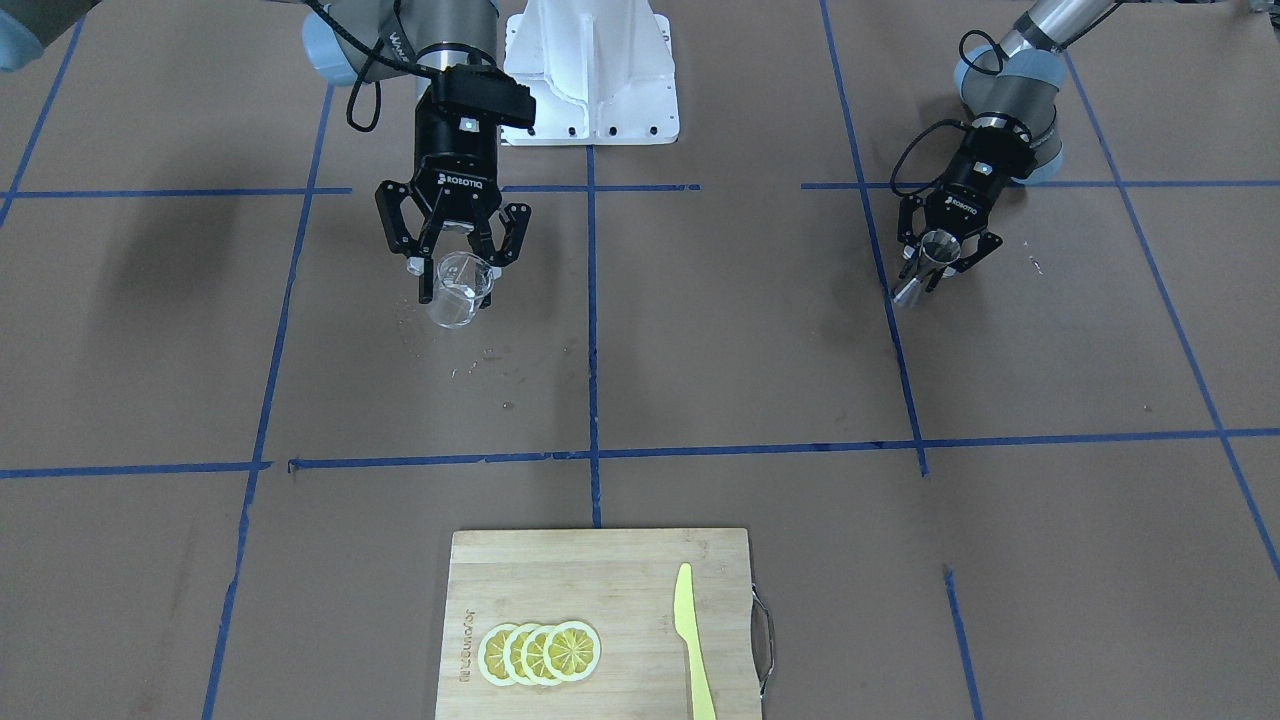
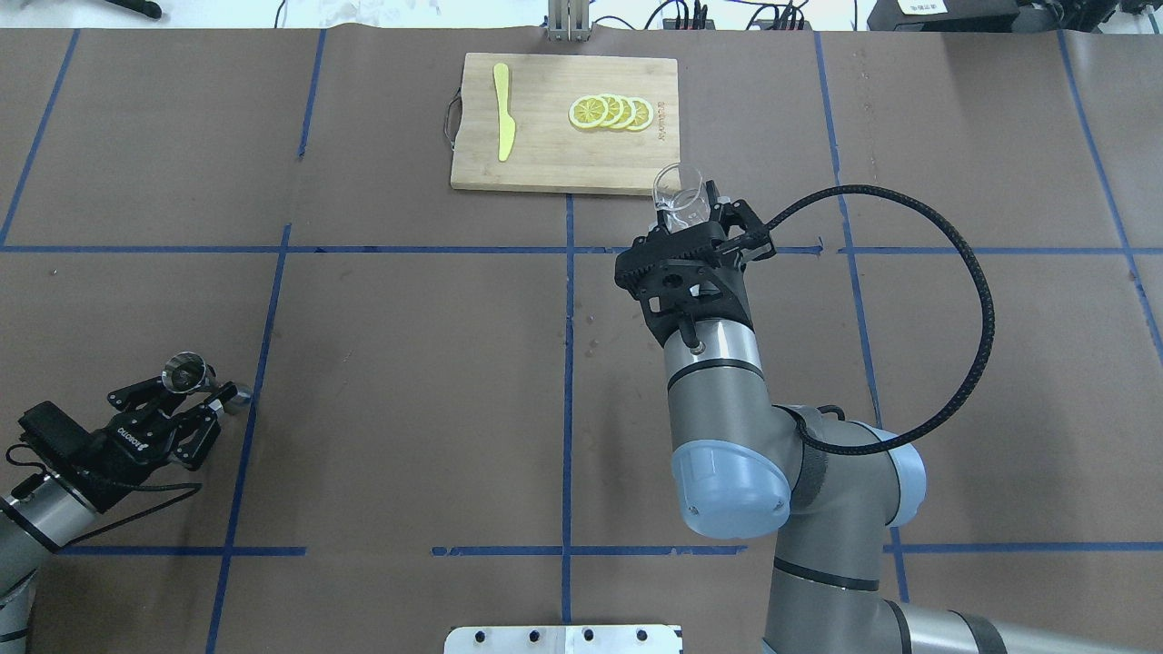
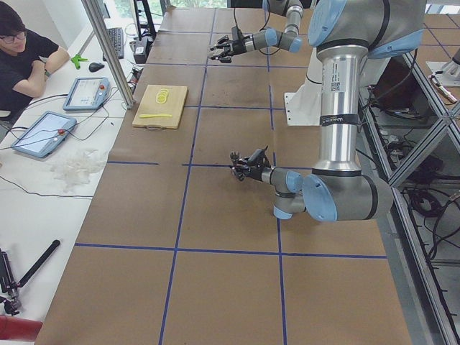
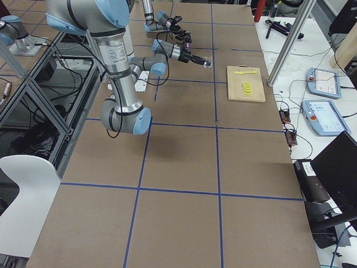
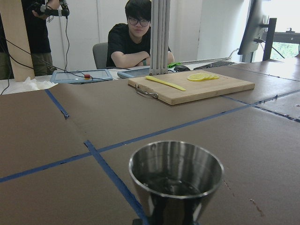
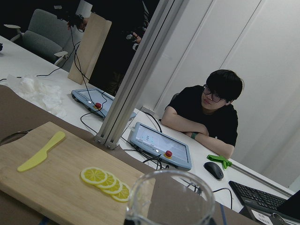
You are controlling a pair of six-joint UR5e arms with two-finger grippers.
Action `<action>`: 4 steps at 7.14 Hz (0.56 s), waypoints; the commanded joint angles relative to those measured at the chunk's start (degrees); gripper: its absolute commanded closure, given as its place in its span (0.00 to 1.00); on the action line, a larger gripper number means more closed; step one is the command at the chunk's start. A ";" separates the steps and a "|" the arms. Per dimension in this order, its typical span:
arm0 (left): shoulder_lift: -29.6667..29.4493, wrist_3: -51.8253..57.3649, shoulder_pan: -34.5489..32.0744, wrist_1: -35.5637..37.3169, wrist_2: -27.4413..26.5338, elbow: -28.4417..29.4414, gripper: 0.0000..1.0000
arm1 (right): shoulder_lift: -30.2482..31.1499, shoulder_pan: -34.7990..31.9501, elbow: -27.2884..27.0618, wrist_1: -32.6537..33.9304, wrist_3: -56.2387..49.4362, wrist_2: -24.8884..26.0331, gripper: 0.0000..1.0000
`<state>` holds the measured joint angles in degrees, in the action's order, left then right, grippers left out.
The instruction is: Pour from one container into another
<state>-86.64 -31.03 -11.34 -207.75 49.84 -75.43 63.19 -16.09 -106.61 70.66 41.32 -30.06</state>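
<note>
So my right gripper has its fingers closed around the glass cup, held up in the air on my side of the cutting board, while my left gripper is opening around the upright metal jigger, well away from that board.

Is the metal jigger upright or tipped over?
Upright: the jigger, between the left gripper's fingers, shows its open mouth level, facing up.
</note>
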 commanded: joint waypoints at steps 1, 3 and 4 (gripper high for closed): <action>0.07 0.01 -0.08 -0.20 -0.26 -0.42 0.06 | 0.00 0.00 0.00 0.00 -0.01 0.00 1.00; 0.16 0.27 -0.52 -0.64 -0.27 -0.95 0.00 | 0.00 0.00 -0.09 0.00 -0.01 0.00 1.00; 0.16 1.31 -0.69 -0.99 -0.96 -2.00 0.00 | 0.00 0.00 -0.09 0.00 -0.01 0.00 1.00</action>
<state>-86.52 -30.58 -11.80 -208.38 49.40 -76.51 63.19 -16.08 -106.67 70.66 41.31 -30.06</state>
